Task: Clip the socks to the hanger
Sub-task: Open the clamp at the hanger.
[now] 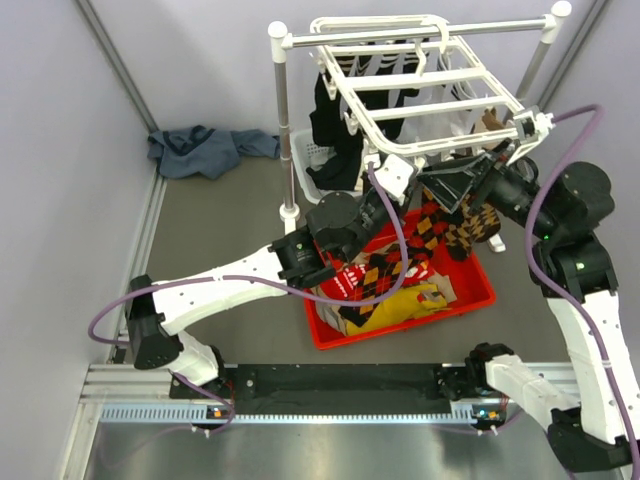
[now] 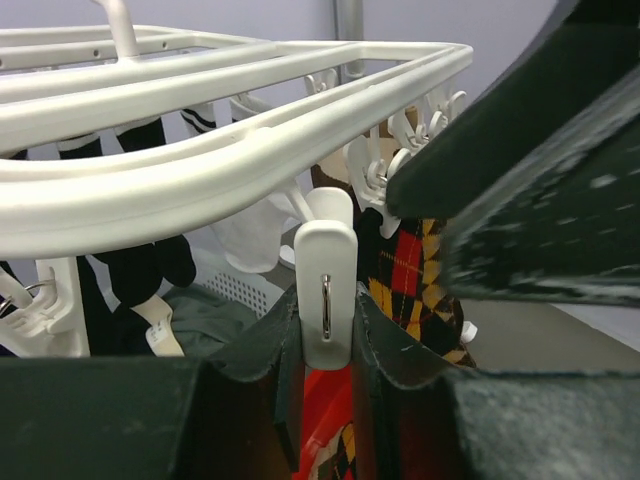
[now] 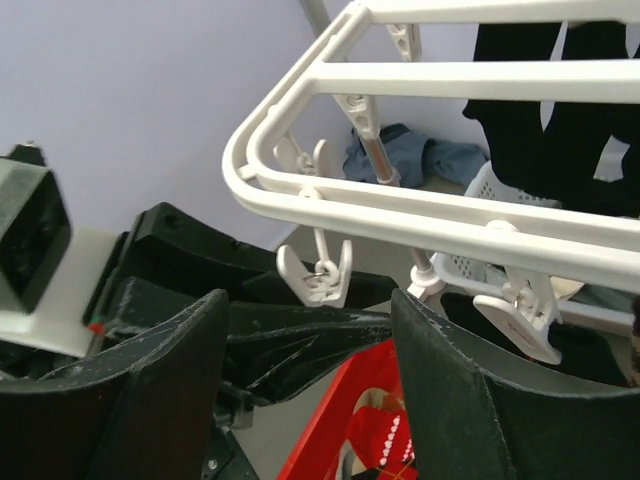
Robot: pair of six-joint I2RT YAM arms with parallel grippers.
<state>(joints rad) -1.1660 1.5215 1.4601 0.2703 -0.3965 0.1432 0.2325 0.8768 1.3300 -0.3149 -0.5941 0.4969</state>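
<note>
1. One crumpled blue cloth (image 1: 205, 150): on the grey surface by the left wall, well apart from the rest.
2. One rack of white posts and a metal rod (image 1: 283, 120): upright at the back, with a white perforated basket (image 1: 306, 158) at the foot of its left post.
3. My left claw (image 2: 326, 335): under the near left corner of the frame, clenched on a small white plastic clip (image 2: 325, 270) with a metal spring. One finger (image 2: 265, 345) lies against each flat side of it.
4. One large white plastic rectangular drying frame (image 2: 180, 180) with parallel bars: hangs under the rod, clips dangling along its rim.
5. One red plastic bin (image 1: 470, 285): below the frame, holding a heap of argyle socks (image 1: 375, 280), some brown, tan and cream, some black with red and orange diamonds.
6. One black argyle sock (image 2: 410, 270) with red and yellow diamonds: hangs just behind the pinched clip. I cannot tell what holds its top.
7. My right claw (image 3: 308, 310): released, fingers wide apart with nothing between them, facing my left claw just under the frame's rim.
</note>
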